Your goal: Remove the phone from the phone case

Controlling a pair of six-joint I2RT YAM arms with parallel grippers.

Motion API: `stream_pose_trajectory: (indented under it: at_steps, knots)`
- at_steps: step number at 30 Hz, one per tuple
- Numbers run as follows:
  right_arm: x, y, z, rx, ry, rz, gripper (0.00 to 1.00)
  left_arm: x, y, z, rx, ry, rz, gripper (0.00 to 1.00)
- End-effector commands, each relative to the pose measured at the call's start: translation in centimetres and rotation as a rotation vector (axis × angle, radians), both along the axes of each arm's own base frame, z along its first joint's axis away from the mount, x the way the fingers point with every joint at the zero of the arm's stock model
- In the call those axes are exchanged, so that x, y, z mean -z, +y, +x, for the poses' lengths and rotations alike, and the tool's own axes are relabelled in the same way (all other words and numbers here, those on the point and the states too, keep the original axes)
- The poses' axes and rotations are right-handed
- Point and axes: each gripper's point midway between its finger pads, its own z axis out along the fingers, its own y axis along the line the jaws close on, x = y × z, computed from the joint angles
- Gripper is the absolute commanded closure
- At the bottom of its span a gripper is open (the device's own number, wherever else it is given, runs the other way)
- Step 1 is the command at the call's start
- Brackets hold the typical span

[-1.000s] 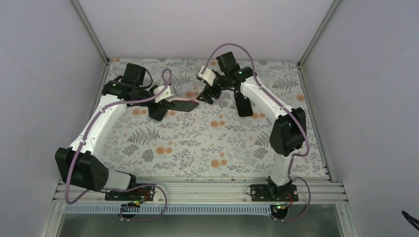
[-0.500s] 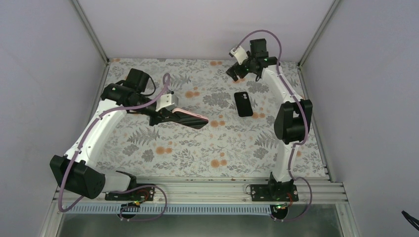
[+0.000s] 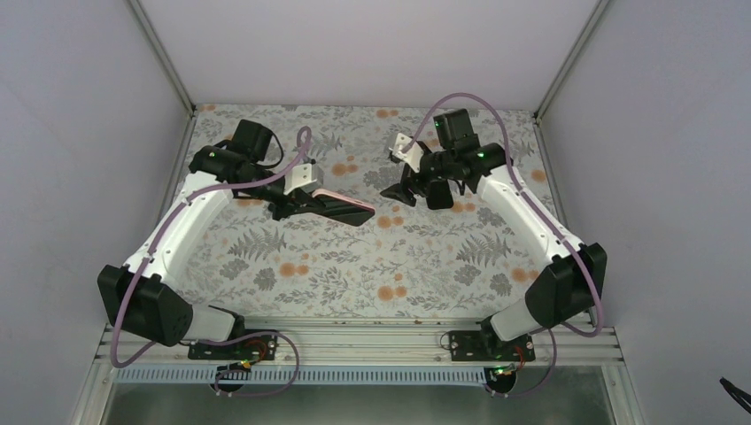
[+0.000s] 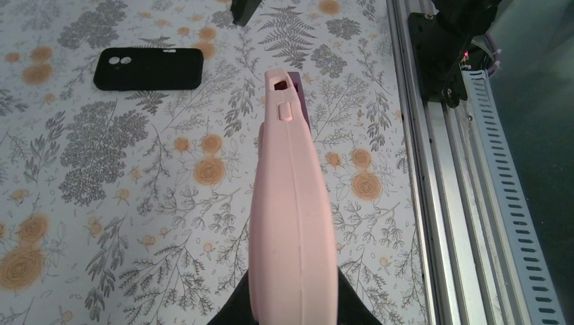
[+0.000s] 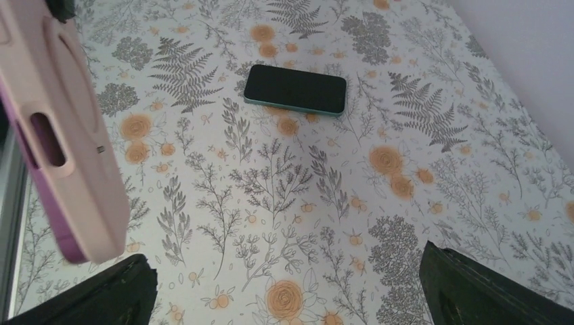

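A pink phone case (image 4: pixel 291 203) is held edge-up above the table, with my left gripper (image 4: pixel 293 315) shut on its near end. The purple phone (image 4: pixel 300 84) sits inside the case and shows along one edge. From above, the case (image 3: pixel 344 198) points right from the left gripper (image 3: pixel 297 205). My right gripper (image 3: pixel 400 192) hangs open just right of the case's free end, not touching it. In the right wrist view, the case (image 5: pixel 61 135) and the phone's purple edge (image 5: pixel 64 240) fill the left side, outside the wide-open right gripper (image 5: pixel 291 288).
A black case or cased phone (image 4: pixel 149 68) lies back-up on the floral table, partly under the right arm (image 3: pixel 436 195). A dark-screened phone with a teal edge (image 5: pixel 294 89) lies flat beyond the right gripper. The metal front rail (image 4: pixel 433 169) borders the table.
The right arm swung to the back corner and has come back toward the middle, close to the case's free end. The left gripper kept hold of the pink case and shifted it slightly right.
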Motion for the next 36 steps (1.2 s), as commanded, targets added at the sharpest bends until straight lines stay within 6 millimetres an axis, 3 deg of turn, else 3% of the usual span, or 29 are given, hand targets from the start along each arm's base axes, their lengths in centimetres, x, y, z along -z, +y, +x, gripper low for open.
stream_pose_trajectory:
  at_steps: [1, 16, 36]
  knots:
    - [1.1, -0.1, -1.6, -0.044, 0.064, 0.032, 0.01, -2.3, -0.6, 0.5, 0.008, -0.062, -0.067, 0.98]
    - [1.2, 0.3, -3.9, -0.111, 0.104, 0.057, 0.03, -3.0, -0.9, 0.7, 0.002, -0.060, -0.097, 0.98]
    - [1.8, 1.0, -1.8, -0.058, 0.061, 0.032, 0.03, -3.2, -1.1, 0.3, 0.017, -0.050, -0.117, 0.98]
